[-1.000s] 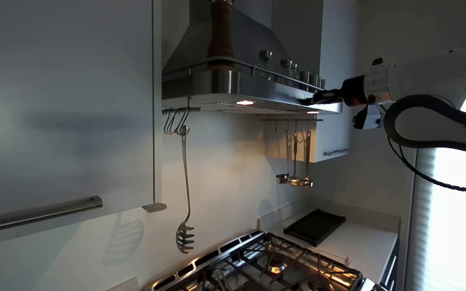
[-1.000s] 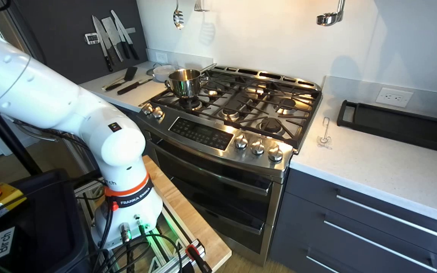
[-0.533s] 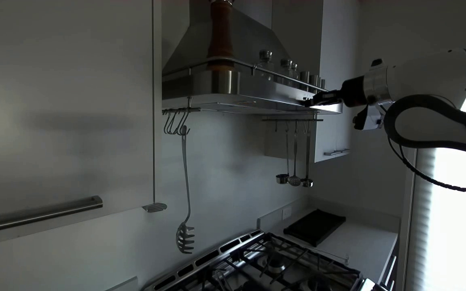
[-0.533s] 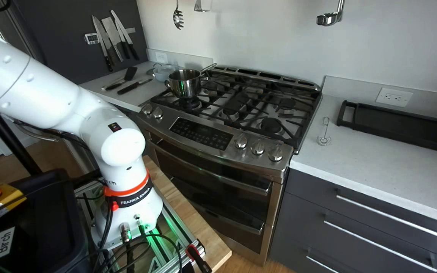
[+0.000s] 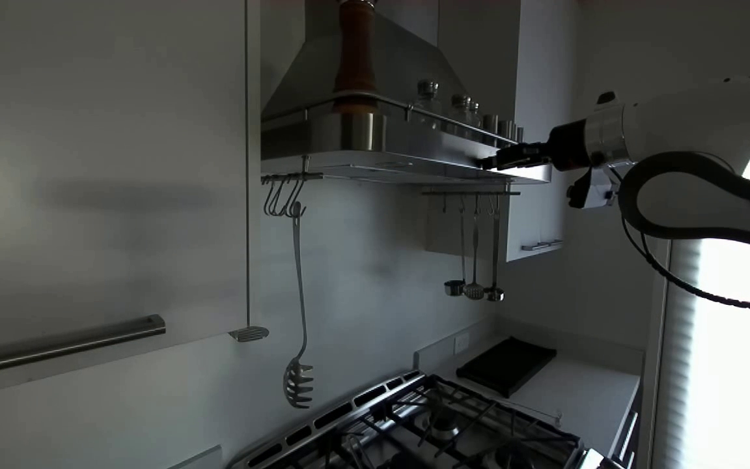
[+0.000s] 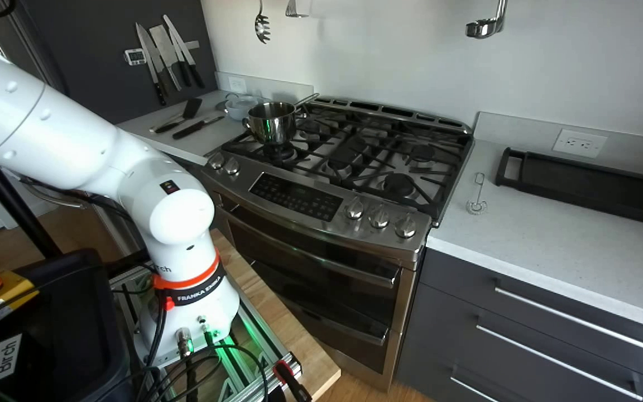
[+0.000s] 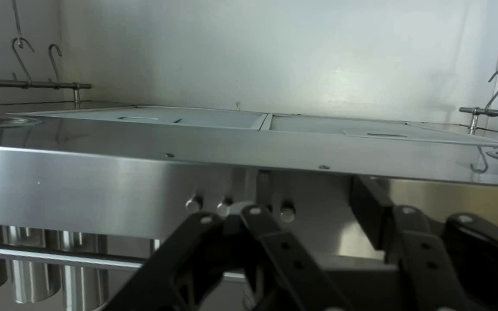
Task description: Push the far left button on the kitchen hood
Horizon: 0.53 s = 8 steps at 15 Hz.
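The stainless-steel kitchen hood (image 5: 414, 140) hangs over the stove, its underside lights dark. The wrist picture stands upside down: the hood's front strip (image 7: 115, 185) crosses it, with small round buttons. The rightmost button there (image 7: 288, 212), the far left one when facing the hood, shows in the gap between my fingers. Another two buttons (image 7: 194, 204) sit further along, one partly covered by a finger. My gripper (image 7: 316, 198) stands open at the strip, holding nothing. In an exterior view the gripper (image 5: 484, 163) reaches the hood's front face; contact cannot be told.
Steel canisters (image 7: 37, 268) and a rail (image 7: 59, 257) line the hood's top edge. Glass jars (image 5: 427, 98) and a brown wooden mill (image 5: 355, 58) stand there too. Utensils (image 5: 474, 260) hang below. A pot (image 6: 272, 120) sits on the stove (image 6: 349, 151).
The hood's lights were lit a second ago and are dark from half a second ago on. My fingertips now appear spread along the hood's front, reaching further left in the exterior view.
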Available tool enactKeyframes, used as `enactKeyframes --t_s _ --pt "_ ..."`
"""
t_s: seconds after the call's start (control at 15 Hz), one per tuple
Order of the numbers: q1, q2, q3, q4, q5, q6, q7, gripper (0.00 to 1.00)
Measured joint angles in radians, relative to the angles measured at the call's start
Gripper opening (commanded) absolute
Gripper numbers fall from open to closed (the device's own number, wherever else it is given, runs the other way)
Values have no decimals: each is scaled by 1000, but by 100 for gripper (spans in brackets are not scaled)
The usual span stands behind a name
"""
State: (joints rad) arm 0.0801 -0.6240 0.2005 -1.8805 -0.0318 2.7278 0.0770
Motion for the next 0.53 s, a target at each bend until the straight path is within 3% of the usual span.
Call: enactKeyframes --t_s 0.13,0.53 --pt "1 0 4 9 0 23 0 99" --pt "-40 -9 17 48 -3 8 26 100"
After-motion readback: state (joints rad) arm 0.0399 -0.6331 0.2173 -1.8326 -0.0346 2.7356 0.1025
